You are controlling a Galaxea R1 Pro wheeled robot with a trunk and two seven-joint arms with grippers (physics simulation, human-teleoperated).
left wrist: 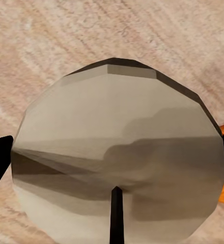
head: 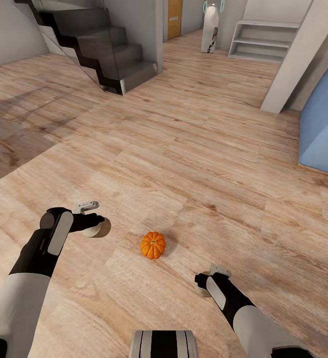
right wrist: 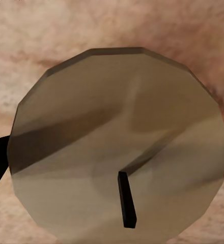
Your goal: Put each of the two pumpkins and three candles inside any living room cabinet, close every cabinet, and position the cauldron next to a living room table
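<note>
We held a candle in our left hand and another candle in our right hand, a pumpkin on the floor between them at twelve o'clock.

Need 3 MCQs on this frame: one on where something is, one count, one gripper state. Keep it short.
1. Where is the small orange ribbed pumpkin?
A. on the dark staircase
B. on the wooden floor between the two arms
C. in the left gripper

2. How many pumpkins lie on the floor in the head view?
A. one
B. two
C. three

3. What does the left gripper hold?
A. nothing
B. a pumpkin
C. a stubby beige candle

Answers: 1 B, it sits on the planks between the arms. 2 A, a single one shows. 3 C, the left wrist view has a candle top with a wick between the dark fingers.
</note>
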